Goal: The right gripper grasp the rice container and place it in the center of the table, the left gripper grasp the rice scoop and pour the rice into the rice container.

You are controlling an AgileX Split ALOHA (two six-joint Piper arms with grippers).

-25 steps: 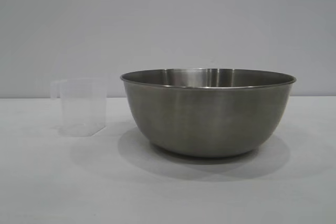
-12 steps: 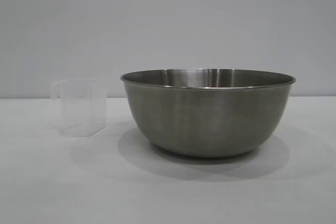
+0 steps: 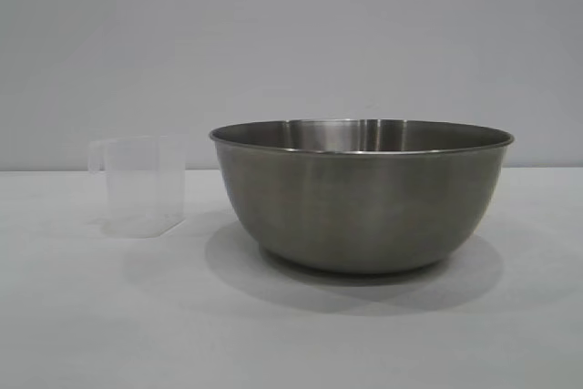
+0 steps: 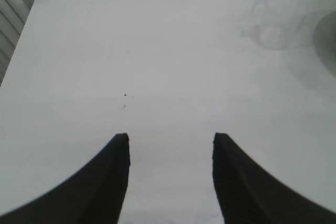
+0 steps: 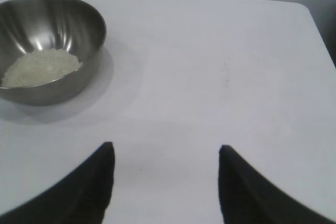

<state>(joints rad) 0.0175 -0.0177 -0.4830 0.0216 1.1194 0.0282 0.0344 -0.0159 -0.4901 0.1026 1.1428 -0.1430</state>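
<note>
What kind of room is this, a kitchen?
Probably a robot test bench, not a kitchen: a bare white table against a plain wall holds only a steel bowl with rice and a plastic cup, with black grippers hovering.

Brushed steel rice container [image 3: 361, 198] (semi-matt outside, shinier inside), frosted clear plastic rice scoop [image 3: 142, 185], matt white cloth table [image 3: 109, 316].

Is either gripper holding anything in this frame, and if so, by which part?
Nothing is held. The left gripper and right gripper are both open over bare table; the rice scoop stands alone beside the rice container.
</note>
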